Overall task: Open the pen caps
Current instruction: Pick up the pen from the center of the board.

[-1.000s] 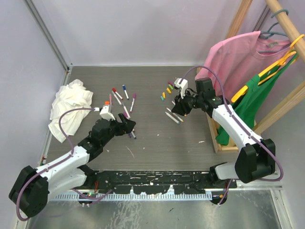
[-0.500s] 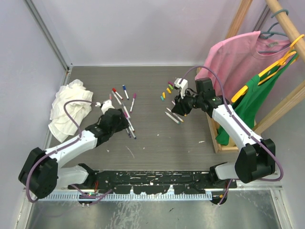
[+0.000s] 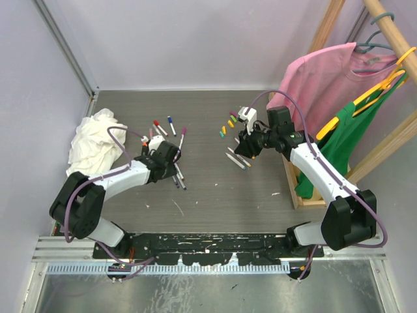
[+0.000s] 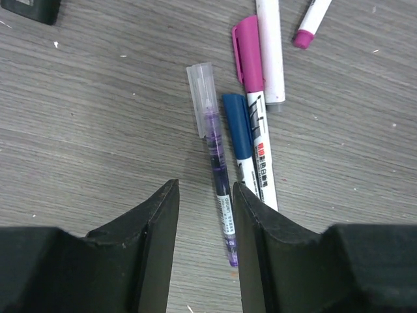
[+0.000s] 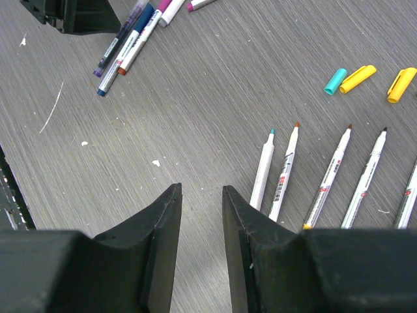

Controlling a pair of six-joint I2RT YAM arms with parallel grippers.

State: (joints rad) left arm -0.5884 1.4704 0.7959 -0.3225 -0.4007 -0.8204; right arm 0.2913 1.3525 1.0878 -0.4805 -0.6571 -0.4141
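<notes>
Nearest the arm bases there is only bare grey table [image 3: 215, 195]. Just past it the left gripper [image 4: 204, 195] hangs low over a thin purple pen [image 4: 218, 163], which serves as the landmark here. The jaws are spread, wider than the pen. The pen's tail end lies in the gap close against one finger, and the other finger stands clear, so nothing is pinched. The pen's clear cap [image 4: 201, 98] is on, at the end pointing away from the jaws.

A white-barrelled pen with a blue cap [image 4: 237, 124] lies along the purple pen, touching or nearly touching it. Just beyond that one is a magenta cap [image 4: 245, 45], also on its pen. More capped pens [image 3: 171, 124] lie scattered beyond the purple pen, toward the back wall. A crumpled white rag [image 3: 96, 140] lies to the purple pen's left.

Well to the purple pen's right, the right gripper [image 5: 201, 192] hovers with a narrow empty gap between its jaws, beside a row of uncapped pens [image 5: 329, 176]. Beyond them lie loose caps [image 5: 358, 78], teal and yellow.

The step in hand looks like taking hold of the purple pen. It would go best with the barrel centred in the gap, so that the closing fingers do not push it against its blue-capped neighbour. The grip belongs on the barrel, leaving the cap end free for the other gripper to pull.
</notes>
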